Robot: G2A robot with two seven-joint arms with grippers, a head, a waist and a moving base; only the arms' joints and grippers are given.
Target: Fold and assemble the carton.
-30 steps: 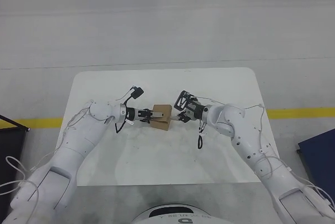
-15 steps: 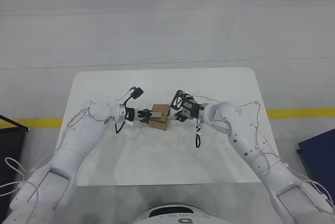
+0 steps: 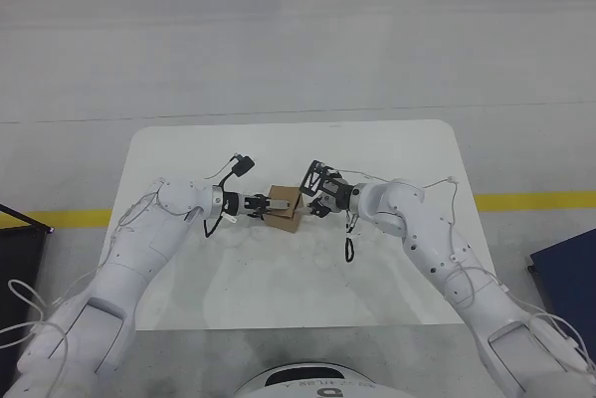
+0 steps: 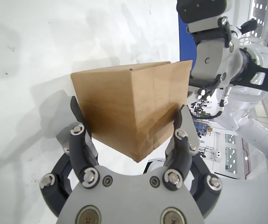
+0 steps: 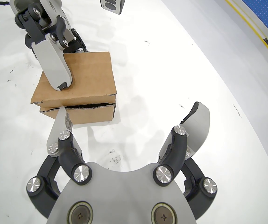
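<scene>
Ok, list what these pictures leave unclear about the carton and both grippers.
- Inside of the carton: covered by its top flap in the right wrist view, bar a dark slit.
- Far finger of the left gripper: behind the carton in the right wrist view.
- Whether a fingertip of the right gripper enters that slit: cannot tell; too small in the top view.

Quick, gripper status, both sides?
Left gripper: closed, holding the carton.
Right gripper: open, holding nothing, one fingertip at the carton's flap seam.
</scene>
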